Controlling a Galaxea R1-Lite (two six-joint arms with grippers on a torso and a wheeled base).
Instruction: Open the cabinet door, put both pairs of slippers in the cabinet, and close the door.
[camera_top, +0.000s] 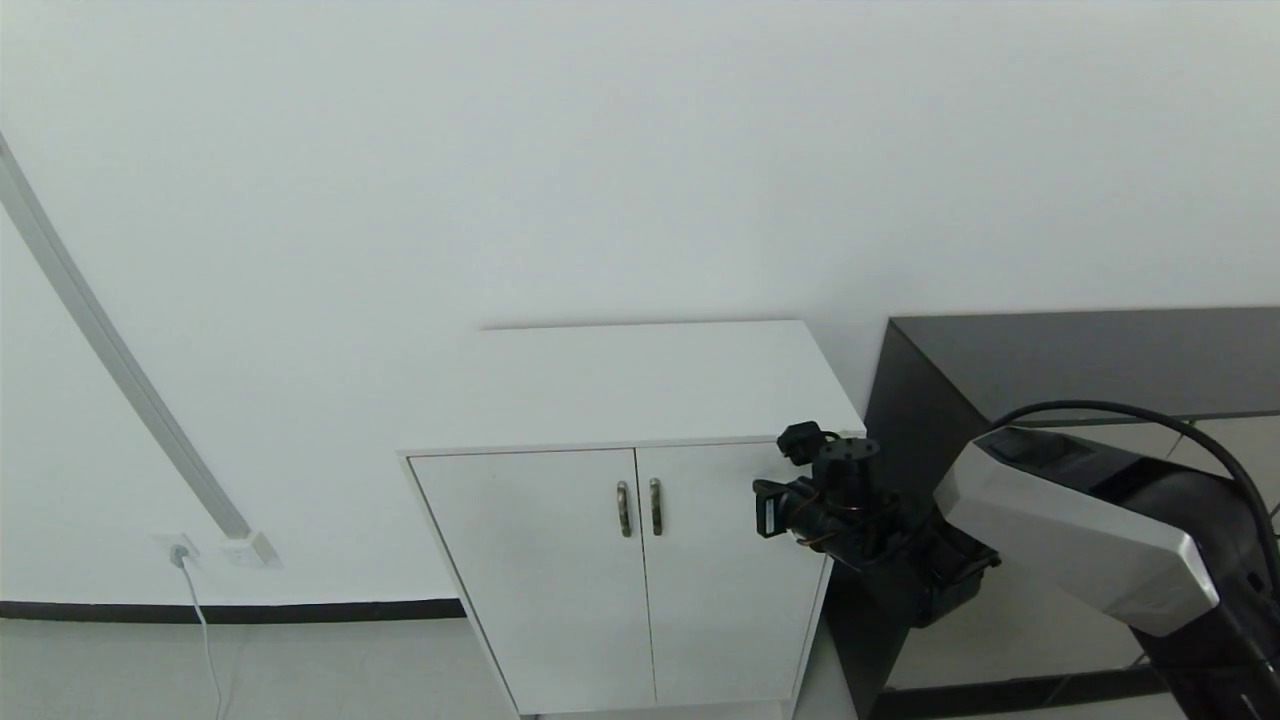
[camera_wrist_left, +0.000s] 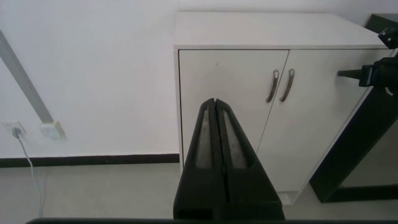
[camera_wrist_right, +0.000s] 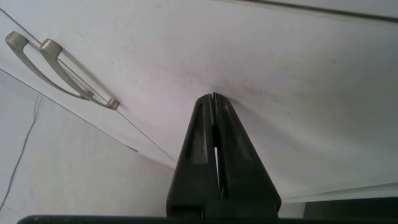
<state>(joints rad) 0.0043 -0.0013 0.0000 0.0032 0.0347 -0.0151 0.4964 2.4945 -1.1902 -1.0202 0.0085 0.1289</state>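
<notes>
cabinet (camera_top: 640, 385) closed, right gripper (camera_wrist_right: 213, 99) near the right door (camera_top: 735, 600)
the cabinet stood against the wall; both grippers' fingers were pressed together, the left gripper (camera_wrist_left: 214, 102) farther back; unless the right one spread first, it risked skidding off the handle (camera_top: 656, 506) and pushing the door tighter.

Bright, even, diffuse light; white wall (camera_top: 640, 150) and cabinet (camera_top: 650, 380) nearly blend, shadows faint.

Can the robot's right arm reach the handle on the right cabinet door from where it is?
Probably yes. The right gripper is in front of the right door, beside its handle, with nothing between them. Its jaws are shut, though.
</notes>
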